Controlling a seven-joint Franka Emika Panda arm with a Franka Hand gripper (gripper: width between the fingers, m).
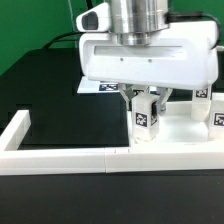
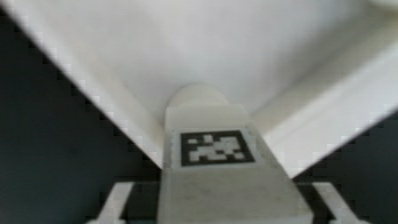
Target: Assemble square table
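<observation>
In the exterior view the gripper [image 1: 147, 100] hangs low over the square table [image 1: 185, 128], which lies at the exterior view's right, just behind the near bar of the white fence [image 1: 60, 152]; its jaws are clenched on an upright tagged leg [image 1: 146, 118], with another leg [image 1: 216, 108] standing at the far right edge. In the wrist view the held leg [image 2: 217, 150] stands between the fingers [image 2: 128, 200], its tag facing the camera, over the white slab [image 2: 196, 45].
</observation>
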